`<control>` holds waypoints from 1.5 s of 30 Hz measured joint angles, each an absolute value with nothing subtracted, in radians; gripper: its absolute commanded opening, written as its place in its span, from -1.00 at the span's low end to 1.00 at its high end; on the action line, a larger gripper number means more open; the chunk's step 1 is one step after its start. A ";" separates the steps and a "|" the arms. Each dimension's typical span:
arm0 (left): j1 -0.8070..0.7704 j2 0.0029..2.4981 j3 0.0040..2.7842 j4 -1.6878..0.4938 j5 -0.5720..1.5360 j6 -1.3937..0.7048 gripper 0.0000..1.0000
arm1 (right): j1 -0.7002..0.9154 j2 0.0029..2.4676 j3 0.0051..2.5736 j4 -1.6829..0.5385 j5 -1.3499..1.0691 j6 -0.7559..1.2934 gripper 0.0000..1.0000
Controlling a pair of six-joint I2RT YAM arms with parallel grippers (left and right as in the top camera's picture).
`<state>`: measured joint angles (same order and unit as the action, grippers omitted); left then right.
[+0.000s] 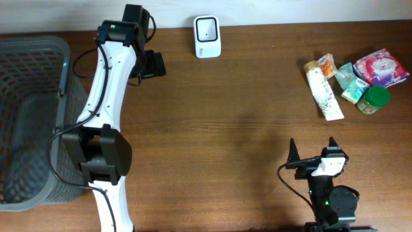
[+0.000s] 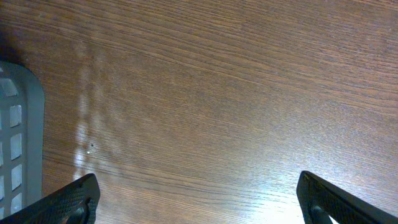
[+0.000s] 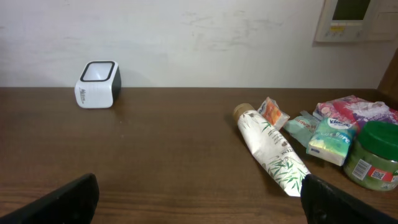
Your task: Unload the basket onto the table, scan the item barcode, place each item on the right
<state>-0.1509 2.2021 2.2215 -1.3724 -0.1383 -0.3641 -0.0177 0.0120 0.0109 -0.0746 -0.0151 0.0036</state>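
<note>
A white barcode scanner [image 1: 207,37] [image 3: 97,84] stands at the back of the table. At the back right lies a pile of items: a white leaf-printed tube [image 1: 324,90] [image 3: 272,149], a small orange sachet [image 1: 327,64] [image 3: 272,113], teal tissue packs [image 1: 353,82] [image 3: 326,138], a pink packet [image 1: 381,66] [image 3: 351,110] and a green-lidded jar [image 1: 373,99] [image 3: 374,154]. My left gripper [image 1: 149,64] [image 2: 198,198] hangs open over bare wood at the back left. My right gripper [image 1: 313,150] [image 3: 200,200] is open at the front right, with nothing between its fingers, short of the tube.
A dark grey mesh basket [image 1: 32,122] [image 2: 15,137] takes up the left edge of the table. The left arm [image 1: 106,109] stretches along the basket's right side. A wall [image 3: 186,37] rises behind the table.
</note>
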 measured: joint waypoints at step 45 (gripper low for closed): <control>-0.543 1.125 0.596 -0.104 0.108 -0.107 0.98 | -0.018 0.011 0.011 -0.075 -0.015 0.004 0.97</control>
